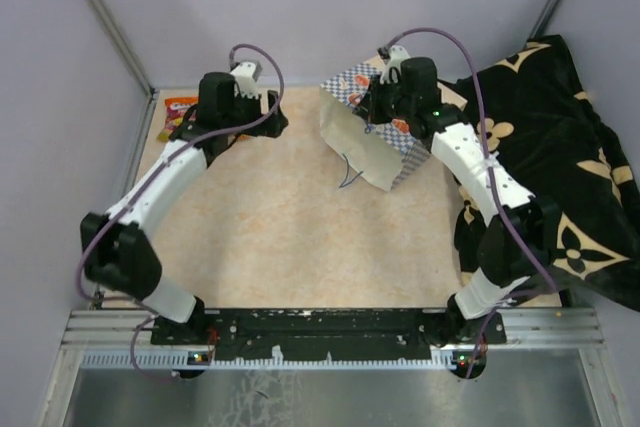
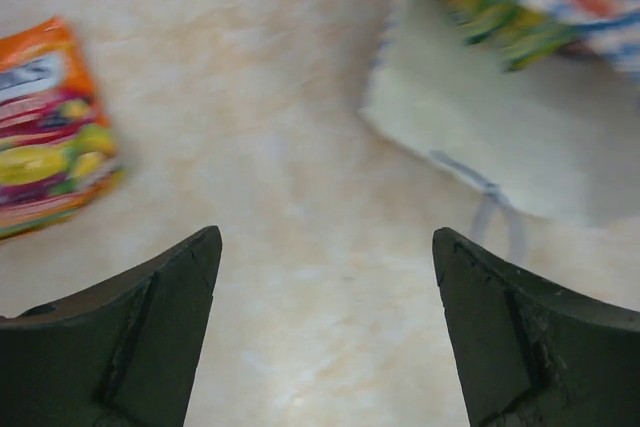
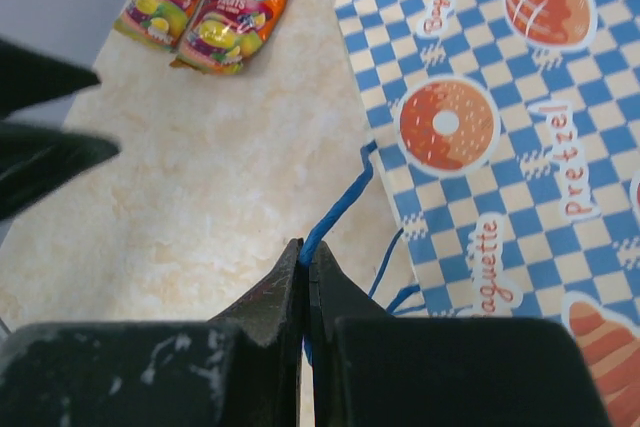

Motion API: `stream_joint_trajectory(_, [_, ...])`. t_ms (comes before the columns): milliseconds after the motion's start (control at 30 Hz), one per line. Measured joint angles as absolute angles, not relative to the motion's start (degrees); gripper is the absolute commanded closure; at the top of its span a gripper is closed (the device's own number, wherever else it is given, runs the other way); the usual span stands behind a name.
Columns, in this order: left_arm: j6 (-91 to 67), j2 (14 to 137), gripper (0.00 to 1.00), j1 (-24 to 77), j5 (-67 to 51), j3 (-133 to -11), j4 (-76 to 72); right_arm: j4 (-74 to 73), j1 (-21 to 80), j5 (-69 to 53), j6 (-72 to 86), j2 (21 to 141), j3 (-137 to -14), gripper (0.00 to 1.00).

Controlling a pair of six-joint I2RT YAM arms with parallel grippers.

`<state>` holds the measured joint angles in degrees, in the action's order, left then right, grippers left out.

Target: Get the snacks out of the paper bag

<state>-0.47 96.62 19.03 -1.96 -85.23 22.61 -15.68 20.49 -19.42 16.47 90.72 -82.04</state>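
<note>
Snacks (image 3: 232, 15), flat glossy orange packets: two at the beige table's (image 1: 280, 247) far-left corner, probably light and slippery, so pinch an edge. Flimsy blue-and-white checked paper bag (image 1: 360, 142) sits tilted far right, right gripper (image 3: 305, 252) clamped on its blue cord (image 3: 340, 202). Left gripper (image 2: 325, 237) wide, empty.

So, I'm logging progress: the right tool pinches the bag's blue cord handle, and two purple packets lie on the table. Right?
Not quite. The two packets are orange, not purple, as the right wrist view shows. The right tool does pinch the blue cord handle, and they lie on the table.
</note>
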Motion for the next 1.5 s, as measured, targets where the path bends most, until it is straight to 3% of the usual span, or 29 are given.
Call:
stream_joint_trajectory(33, [-4.3, 91.4, 0.01, 19.6, -6.5, -80.2, 17.6, -17.0, 20.5, -19.1, 16.0, 91.6, -84.0, 1.0])
stream_joint_trajectory(167, [-16.7, 84.6, 0.0, 25.0, -14.3, -67.7, 0.3, -22.7, 20.5, -17.0, 13.6, 96.9, -95.0, 1.0])
stream_joint_trajectory(367, [-29.3, 93.9, 0.05, 34.1, -15.6, -59.0, -18.7, -32.8, 20.8, -10.1, 8.7, 104.6, -109.5, 1.0])
stream_joint_trajectory(567, [-42.5, 106.8, 0.16, 34.1, -17.0, -57.7, -41.7, -40.0, 21.2, -3.8, 5.9, 107.5, -114.8, 1.0])
stream_joint_trajectory(967, [-48.0, 125.6, 0.23, 35.7, -5.2, -70.9, -59.7, -43.1, 21.3, -1.5, 4.4, 107.7, -115.5, 1.0])
stream_joint_trajectory(1200, [-44.6, 133.5, 0.28, 36.3, 1.5, -85.3, -59.7, -43.4, 21.3, -1.4, 3.8, 107.7, -115.5, 1.0])
stream_joint_trajectory(1500, [-42.1, 142.8, 0.44, 37.0, 5.5, -98.8, -51.5, -43.2, 21.3, -1.1, 3.0, 106.8, -113.9, 1.0])
